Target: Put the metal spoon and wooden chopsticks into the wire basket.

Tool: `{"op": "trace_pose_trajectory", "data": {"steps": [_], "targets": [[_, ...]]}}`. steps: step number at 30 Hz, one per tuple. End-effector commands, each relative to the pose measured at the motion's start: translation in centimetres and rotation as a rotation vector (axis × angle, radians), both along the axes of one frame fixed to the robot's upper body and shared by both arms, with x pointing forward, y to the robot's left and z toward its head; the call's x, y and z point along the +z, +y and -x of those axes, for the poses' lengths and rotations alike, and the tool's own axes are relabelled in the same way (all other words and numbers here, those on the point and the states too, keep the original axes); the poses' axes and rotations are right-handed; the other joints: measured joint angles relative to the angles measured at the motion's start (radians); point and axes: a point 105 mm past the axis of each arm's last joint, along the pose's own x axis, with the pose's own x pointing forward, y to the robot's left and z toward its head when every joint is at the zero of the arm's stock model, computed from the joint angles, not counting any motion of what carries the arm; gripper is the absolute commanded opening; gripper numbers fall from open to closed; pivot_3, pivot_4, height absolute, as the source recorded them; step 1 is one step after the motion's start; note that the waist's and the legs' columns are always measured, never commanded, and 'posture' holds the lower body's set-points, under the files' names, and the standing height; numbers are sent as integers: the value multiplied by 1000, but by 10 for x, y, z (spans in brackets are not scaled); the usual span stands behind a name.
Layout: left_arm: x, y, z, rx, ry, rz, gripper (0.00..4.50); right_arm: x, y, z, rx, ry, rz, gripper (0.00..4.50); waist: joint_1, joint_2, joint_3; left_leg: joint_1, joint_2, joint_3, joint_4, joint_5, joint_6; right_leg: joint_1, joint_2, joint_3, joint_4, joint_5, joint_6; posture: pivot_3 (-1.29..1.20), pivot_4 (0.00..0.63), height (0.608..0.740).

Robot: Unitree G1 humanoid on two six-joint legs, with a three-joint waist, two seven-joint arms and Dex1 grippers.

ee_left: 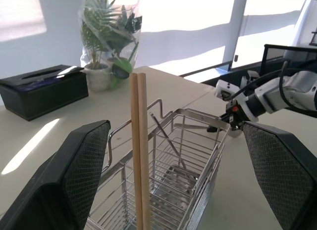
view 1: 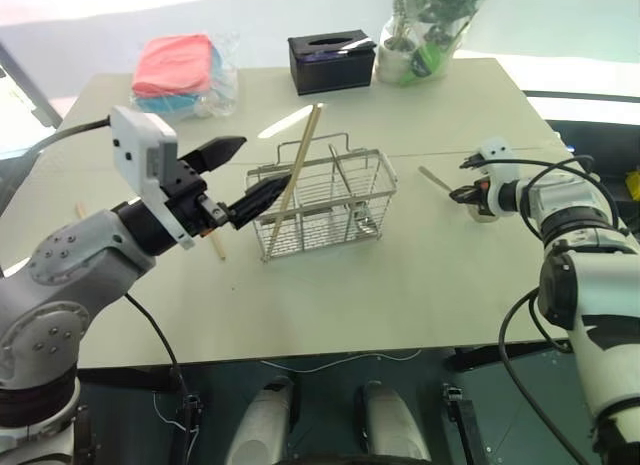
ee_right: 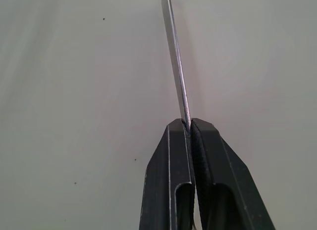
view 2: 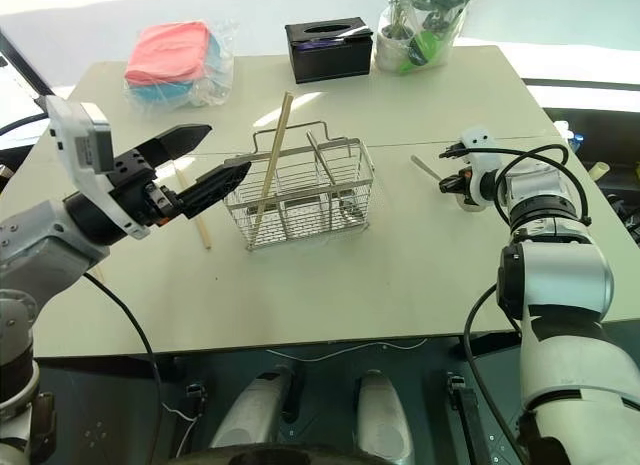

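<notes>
The bench [view 2: 420,275] carries the basket [view 2: 300,190], well off to the right gripper's [view 2: 447,177] left. That gripper is clamped on the spoon [ee_right: 174,57], apparently its handle, long axis running straight ahead. The left gripper [view 2: 200,155], spread wide, flanks the chopsticks [ee_left: 138,151] standing in the basket.

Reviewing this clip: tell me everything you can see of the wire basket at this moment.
The wire basket is a small rectangular caddy of shiny silver wire mesh with inner dividers and a wire handle arched over its top. It stands upright near the middle of the pale table. A pair of wooden chopsticks stands in its left end, leaning and rising well above the rim, and a slim metal utensil leans inside it. The open left gripper is close beside its left end; whether they touch cannot be told.
</notes>
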Motion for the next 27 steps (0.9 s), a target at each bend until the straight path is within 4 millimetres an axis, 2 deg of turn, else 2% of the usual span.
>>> {"op": "trace_pose_trajectory", "data": {"steps": [1,6,10,13,17,22,27], "targets": [[12,1,5,-2,-67,16,4500,6,-2,0,4,-13,-1,45,0,0,0,0,0,0,0,0,0,0,0,0,0,0,0,0,150,740],[11,0,4,0,-71,22,4500,10,-8,-3,-29,-43,40,45,0,0,0,0,0,0,0,0,0,0,0,0,0,0,0,0,150,740],[9,1,1,2,-70,34,4500,27,-20,-11,-113,-143,86,45,1,0,0,0,0,0,0,0,0,0,0,0,0,0,0,0,150,740],[-6,2,-1,-17,-17,45,4500,79,-20,-24,-127,-341,152,45,0,0,0,0,0,1,0,0,0,0,0,0,0,0,0,0,150,740],[-27,-3,1,-82,69,29,4500,123,-1,-30,-57,-485,103,45,-7,2,1,0,0,1,0,0,0,-1,0,1,1,0,0,0,150,740],[-41,-1,4,-127,129,-12,4500,162,29,-30,55,-653,-17,45,-16,2,1,0,0,1,-1,0,0,-1,0,1,1,0,0,0,150,740],[-41,6,4,-130,150,-41,4500,196,70,-10,126,-867,-250,45,-20,2,1,0,0,-1,-1,0,0,-2,0,1,2,0,0,0,150,740]]}}
